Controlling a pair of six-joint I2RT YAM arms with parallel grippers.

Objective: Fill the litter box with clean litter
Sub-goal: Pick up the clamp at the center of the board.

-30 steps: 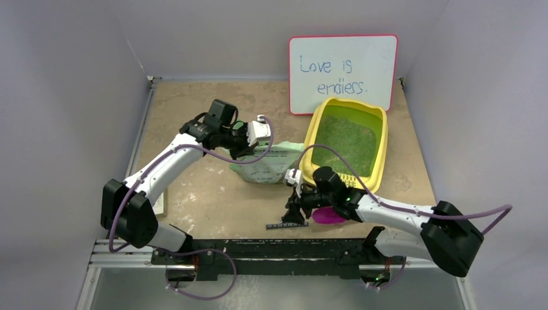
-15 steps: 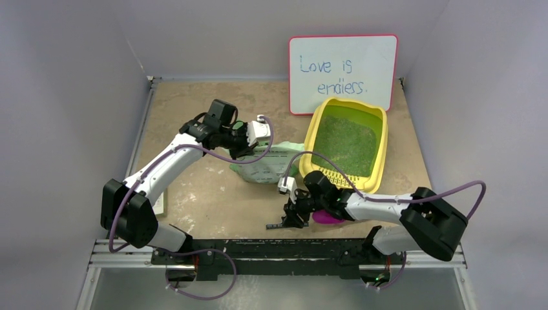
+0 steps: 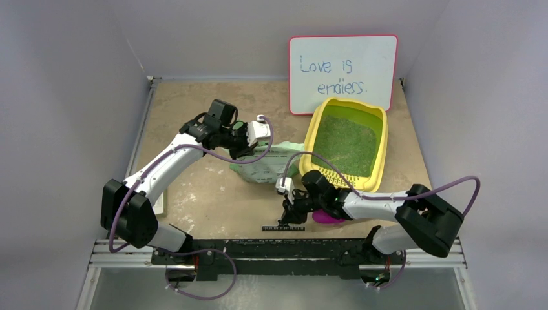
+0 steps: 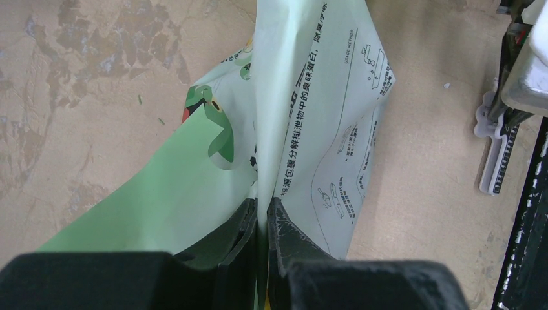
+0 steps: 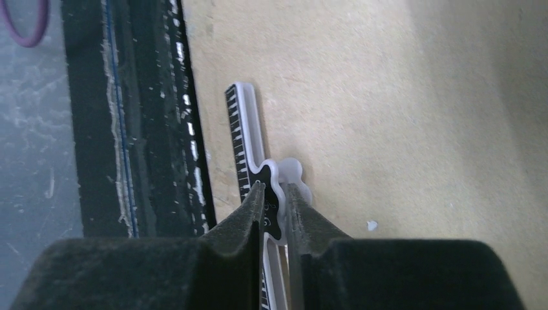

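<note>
The yellow litter box point(image 3: 313, 138) stands at the back right, with green clean litter point(image 3: 346, 143) covering its floor. To its left stands a pale green printed bag point(image 3: 271, 165), upright. My left gripper point(image 3: 253, 139) is shut on the bag's point(image 4: 323, 129) top fold, which is pinched flat between the fingers point(image 4: 262, 205). Low at the table's front edge, my right gripper point(image 3: 289, 216) is shut on a thin black and white sealing strip point(image 3: 279, 228). In the right wrist view the jaws point(image 5: 274, 188) clamp the wavy tab of the strip point(image 5: 242, 129).
A magenta scoop point(image 3: 326, 218) lies under the right forearm. A red-framed whiteboard point(image 3: 342, 74) leans on the back wall behind the box. The black rail point(image 5: 142, 129) of the table's front edge runs just beside the strip. A small pale object point(image 3: 159, 203) lies by the left arm.
The right gripper has lowered and closed on the sealing strip, which shifted slightly left. The left arm and bag have not moved.
</note>
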